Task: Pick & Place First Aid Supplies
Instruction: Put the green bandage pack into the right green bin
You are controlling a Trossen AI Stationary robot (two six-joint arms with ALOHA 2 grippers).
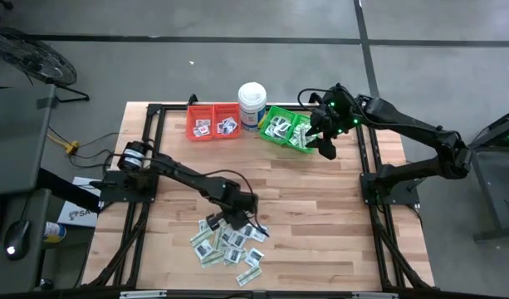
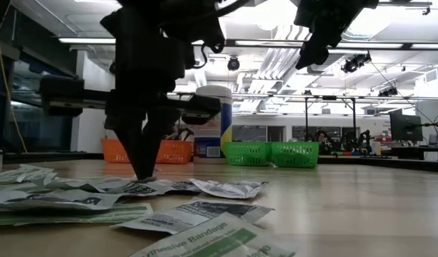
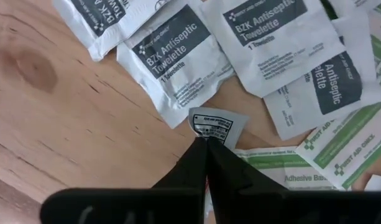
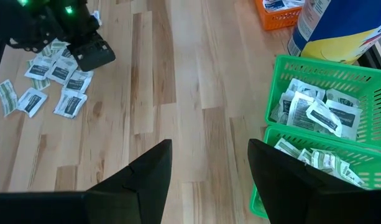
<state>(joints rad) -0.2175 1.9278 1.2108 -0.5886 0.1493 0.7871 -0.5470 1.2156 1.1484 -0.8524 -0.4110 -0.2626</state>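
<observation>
- High view: my left gripper [image 1: 235, 221] reaches down into the pile of first aid supplies [image 1: 227, 245] near the front edge of the table [image 1: 320, 216]. My right gripper [image 1: 324, 143] hangs beside the green bins [image 1: 287, 129]; bare wood lies between the two arms.
- Low view: my left fingers [image 2: 143, 168] point straight down onto the packets.
- Left wrist view: my fingers are pressed together, pinching a small white packet [image 3: 216, 123].
- Right wrist view: my right fingers [image 4: 146, 171] stand wide apart, holding nothing.
</observation>
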